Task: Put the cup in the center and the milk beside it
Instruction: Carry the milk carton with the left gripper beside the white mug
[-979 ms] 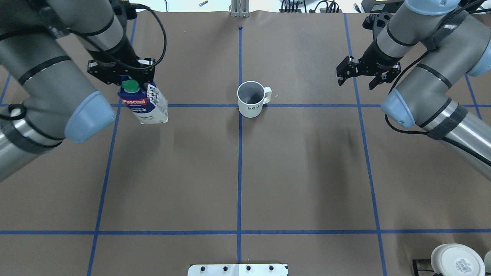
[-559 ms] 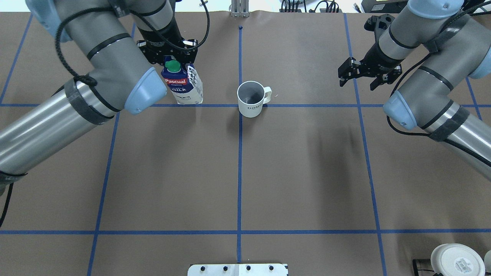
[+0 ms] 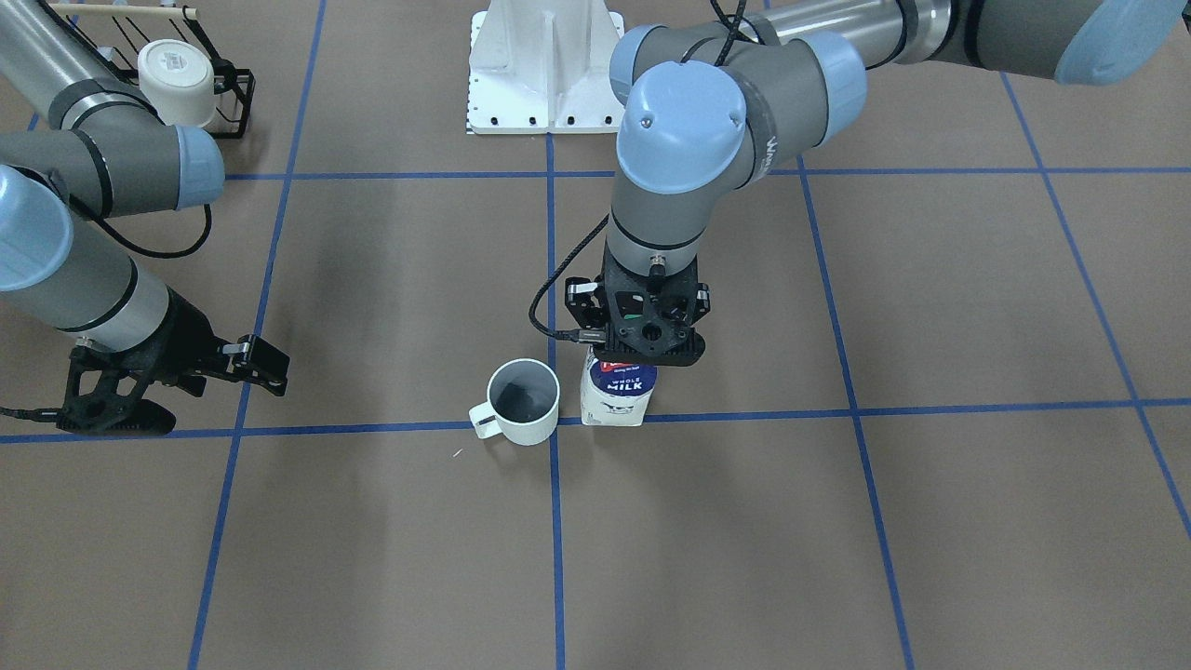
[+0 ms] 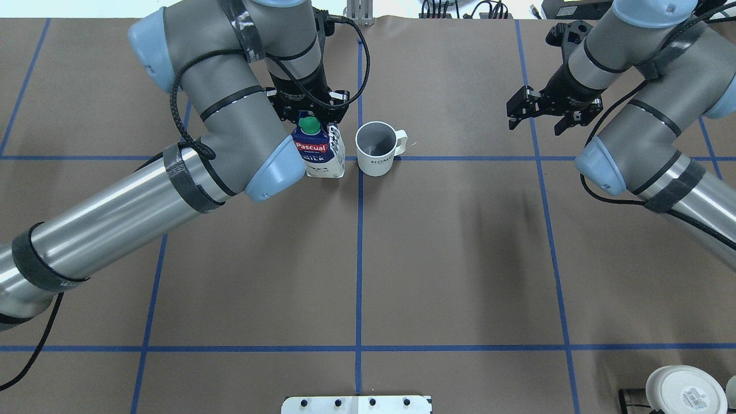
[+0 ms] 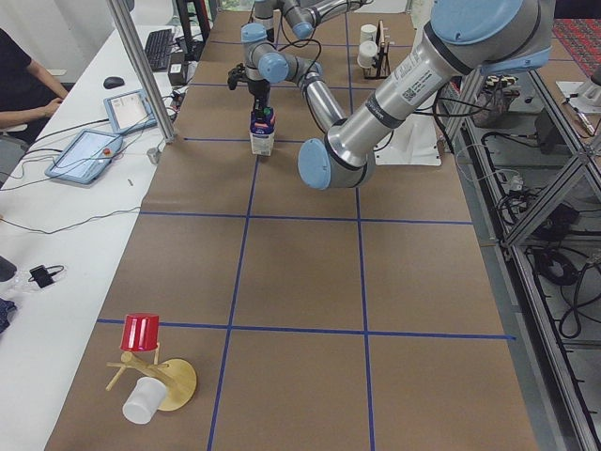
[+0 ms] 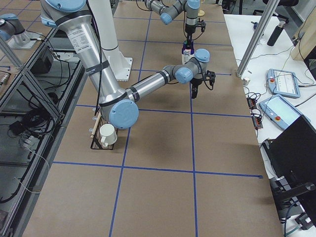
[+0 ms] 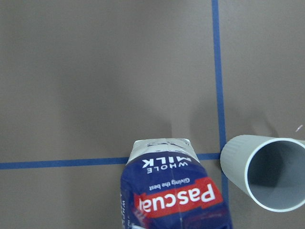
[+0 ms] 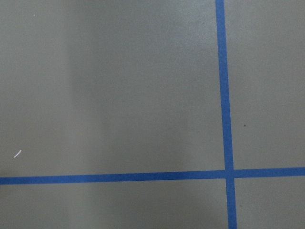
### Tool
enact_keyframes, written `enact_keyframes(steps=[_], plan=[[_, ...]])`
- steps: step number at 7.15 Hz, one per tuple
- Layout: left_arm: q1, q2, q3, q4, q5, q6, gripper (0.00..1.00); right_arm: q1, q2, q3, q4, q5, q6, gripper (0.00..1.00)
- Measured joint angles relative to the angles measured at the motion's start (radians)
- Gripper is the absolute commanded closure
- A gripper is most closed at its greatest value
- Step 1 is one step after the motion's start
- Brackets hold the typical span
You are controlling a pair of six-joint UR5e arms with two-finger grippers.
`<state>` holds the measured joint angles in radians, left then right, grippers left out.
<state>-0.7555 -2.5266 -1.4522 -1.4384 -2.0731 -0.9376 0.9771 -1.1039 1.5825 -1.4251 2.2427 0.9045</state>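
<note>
Clamping left gripper [image 4: 311,117] on the milk carton [image 4: 323,156] near its green cap [image 4: 310,125], standing it just beside the centred cup [image 4: 377,150], judging it stiff but top-heavy, crushable, leaving right gripper [image 4: 537,119] spread empty.

Two alike, left arm [image 4: 115,213] and right arm [image 4: 632,132]: brushed silver tubes, matte grey joint housings, rounded pale blue end caps [image 3: 684,112]. Thin black rings at the seams, broad black straps around the silver tubes. Black cable [image 4: 172,103] looped loosely along each forearm to the wrist. Black openwork wrist brackets, black jaws. White lettering on one grey left housing, too small to read. White pedestal [image 3: 544,70] with dark screws along its foot.
</note>
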Motion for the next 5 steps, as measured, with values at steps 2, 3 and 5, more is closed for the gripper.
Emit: enact_keyframes(steps=[2, 3, 5], plan=[[0.01, -0.007, 0.046, -0.051, 0.001, -0.001, 1.0, 0.0, 0.0, 0.002, 0.0, 0.0, 0.001, 0.0], [0.011, -0.011, 0.064, -0.067, 0.001, -0.002, 0.64, 0.0, 0.0, 0.003, 0.0, 0.001, 0.002, 0.0], [0.011, -0.016, 0.076, -0.084, 0.001, -0.017, 0.01, 0.0, 0.001, 0.004, 0.001, 0.0, 0.0, 0.0]])
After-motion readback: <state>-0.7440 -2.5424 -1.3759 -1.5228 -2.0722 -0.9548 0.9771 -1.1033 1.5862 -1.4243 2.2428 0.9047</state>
